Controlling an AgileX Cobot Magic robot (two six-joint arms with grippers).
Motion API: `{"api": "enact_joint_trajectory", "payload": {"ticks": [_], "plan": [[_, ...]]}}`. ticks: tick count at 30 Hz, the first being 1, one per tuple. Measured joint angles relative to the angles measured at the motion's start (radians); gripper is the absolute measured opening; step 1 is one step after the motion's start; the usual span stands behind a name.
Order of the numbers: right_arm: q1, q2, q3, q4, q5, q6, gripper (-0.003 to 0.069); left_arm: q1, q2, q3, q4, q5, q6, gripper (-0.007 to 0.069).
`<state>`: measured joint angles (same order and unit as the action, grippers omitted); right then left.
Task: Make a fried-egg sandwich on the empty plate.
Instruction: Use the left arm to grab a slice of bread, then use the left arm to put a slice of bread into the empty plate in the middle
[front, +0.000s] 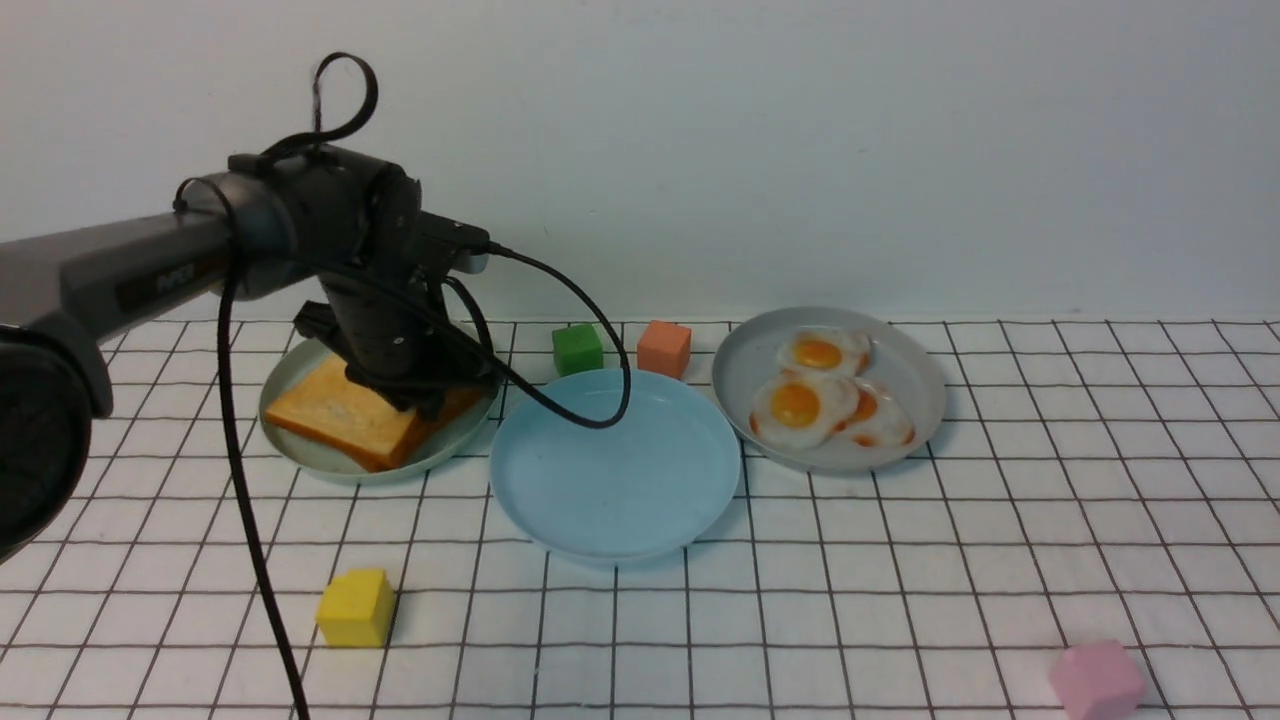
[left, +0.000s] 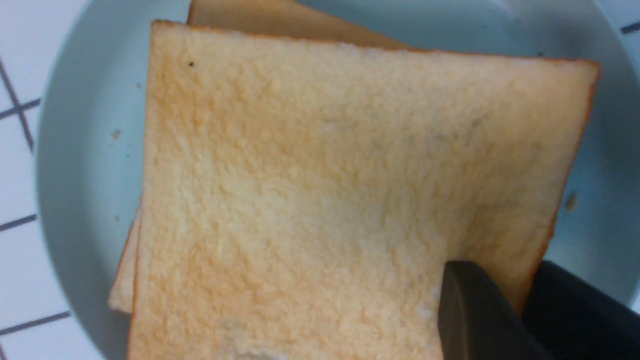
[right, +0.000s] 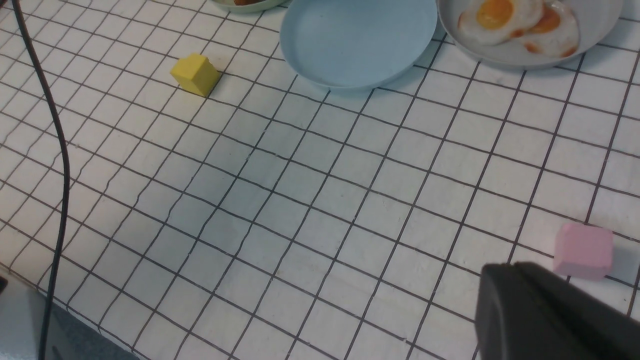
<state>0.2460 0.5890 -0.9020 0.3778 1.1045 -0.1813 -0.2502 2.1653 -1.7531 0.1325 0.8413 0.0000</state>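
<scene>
Left wrist view; jaws pinch toast (left: 325, 175)

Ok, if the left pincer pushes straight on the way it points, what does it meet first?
The top toast slice: the left pincer straddles its edge. Further on come the lower slice and the pale green plate, though depth is hard to judge.

A white gridded worktop (front: 900, 560) carries four small cubes and three plates. The orange cube (front: 664, 348) has a green cube (front: 577, 348) just beside it on the left and a grey plate (front: 750, 365) near its right. A pale green plate (front: 330, 468) lies farther left. A yellow cube (front: 355, 607) and a pink cube (front: 1096, 680) sit well apart from it, nearer the front edge.
</scene>
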Motion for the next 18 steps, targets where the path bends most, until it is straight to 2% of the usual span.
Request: {"api": "enact_joint_trajectory", "payload": {"ticks": [1, 3, 15, 18], "plan": [[0.0, 0.0, 0.0, 0.0, 0.0, 0.0, 0.0031, 0.0, -0.017, -0.001, 0.0, 0.009, 0.0, 0.0043], [0.0, 0.0, 0.0, 0.0, 0.0, 0.0, 0.0031, -0.005, -0.059, -0.002, 0.001, 0.014, 0.0, 0.0015], [0.0, 0.0, 0.0, -0.054, 0.0, -0.001, 0.0032, -0.054, -0.153, -0.01, -0.008, 0.066, -0.007, 0.0015], [0.0, 0.0, 0.0, -0.064, 0.0, -0.002, 0.0035, -0.158, -0.163, -0.01, -0.03, 0.068, 0.0, 0.0015]]}}
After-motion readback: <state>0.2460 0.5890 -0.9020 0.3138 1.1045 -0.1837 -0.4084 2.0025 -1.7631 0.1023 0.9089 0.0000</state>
